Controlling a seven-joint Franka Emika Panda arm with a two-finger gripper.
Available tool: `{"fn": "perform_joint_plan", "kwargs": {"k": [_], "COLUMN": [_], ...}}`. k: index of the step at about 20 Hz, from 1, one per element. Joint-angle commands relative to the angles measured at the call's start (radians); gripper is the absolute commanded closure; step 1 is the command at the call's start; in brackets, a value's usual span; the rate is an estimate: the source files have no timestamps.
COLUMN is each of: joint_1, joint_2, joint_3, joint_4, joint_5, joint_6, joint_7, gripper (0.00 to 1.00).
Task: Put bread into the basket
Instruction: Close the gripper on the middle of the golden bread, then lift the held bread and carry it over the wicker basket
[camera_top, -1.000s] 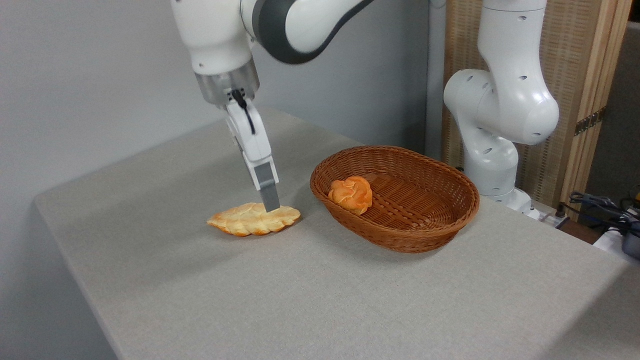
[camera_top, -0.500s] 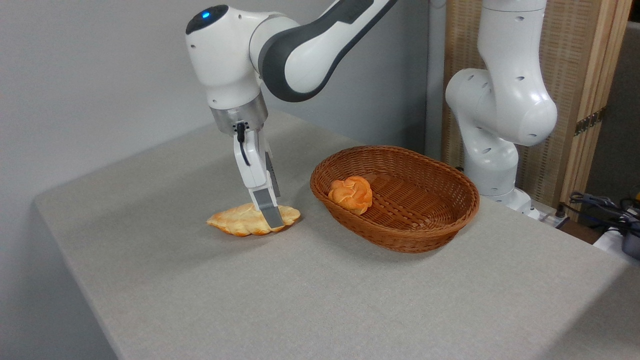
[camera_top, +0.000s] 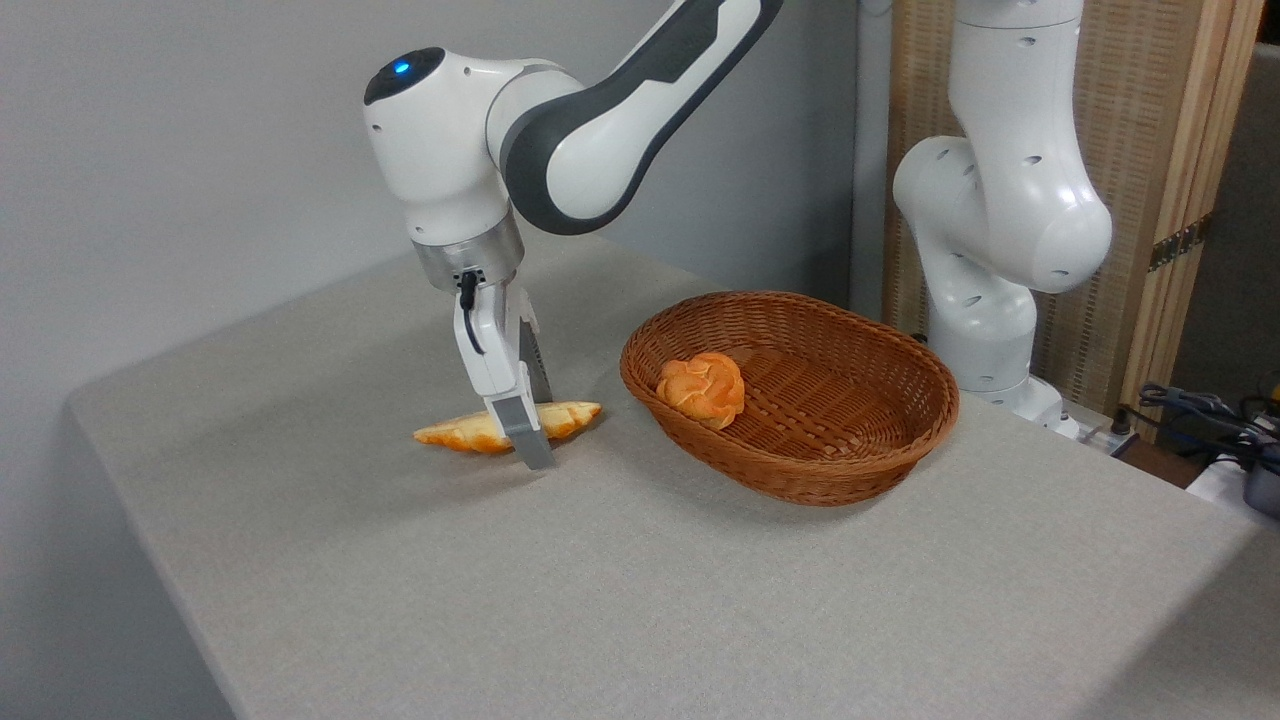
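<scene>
On the grey table (camera_top: 700, 600), the gripper (camera_top: 530, 435) is open astride the flat golden braided bread (camera_top: 465, 432), left of the reddish-brown wicker basket (camera_top: 850, 470).

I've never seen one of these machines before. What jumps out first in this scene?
The big white robot arm bends down from the top of the picture, and its gripper straddles a flat golden braided loaf on the grey table. To the right of the loaf sits an oval reddish-brown wicker basket, holding a small orange knotted bun near its left end.
</scene>
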Motion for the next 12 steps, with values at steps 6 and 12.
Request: {"fn": "perform_joint_plan", "kwargs": {"k": [6,12], "joint_1": [-0.008,-0.008], "joint_2": [0.006,0.006], "joint_3": [0.006,0.006], "joint_4": [-0.002,0.001], "joint_5": [-0.007,-0.007], "joint_6": [0.027,0.019], "joint_7": [0.054,0.056], "gripper": [0.76,0.78]}}
